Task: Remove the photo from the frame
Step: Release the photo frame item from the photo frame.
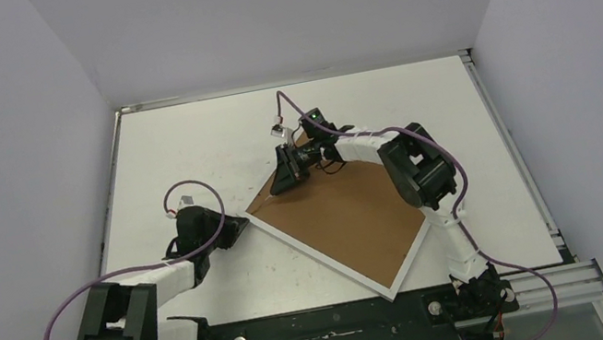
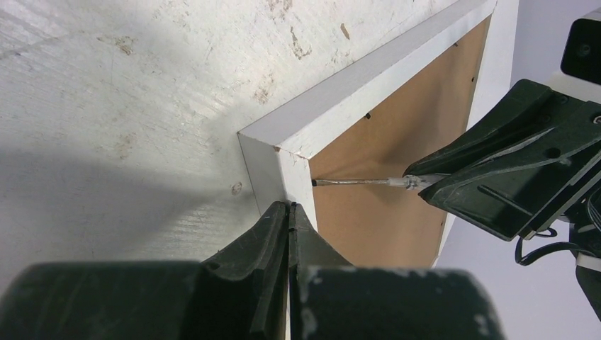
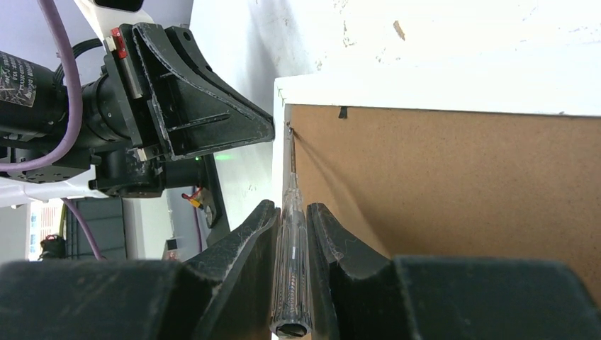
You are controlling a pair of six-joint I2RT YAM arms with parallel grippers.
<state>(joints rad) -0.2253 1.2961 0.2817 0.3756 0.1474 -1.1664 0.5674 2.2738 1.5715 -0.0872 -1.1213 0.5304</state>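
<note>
The frame (image 1: 333, 263) lies face down in the middle of the table, its brown backing board (image 1: 352, 212) facing up. The photo is hidden under that board. My left gripper (image 1: 237, 226) is shut with nothing between its fingers, and its tips (image 2: 290, 207) touch the frame's white left corner (image 2: 283, 156). My right gripper (image 3: 292, 209) is shut on a clear-handled screwdriver (image 3: 292, 262). The screwdriver's thin metal shaft (image 2: 361, 182) reaches to the inner edge of the white border at that same corner. From above, the right gripper (image 1: 287, 171) hovers over the frame's far left part.
Small black tabs (image 3: 343, 112) sit along the inner edge of the frame's border. The white table (image 1: 181, 144) is scuffed and walled by pale panels on three sides. A metal rail (image 1: 525, 187) runs along the right edge.
</note>
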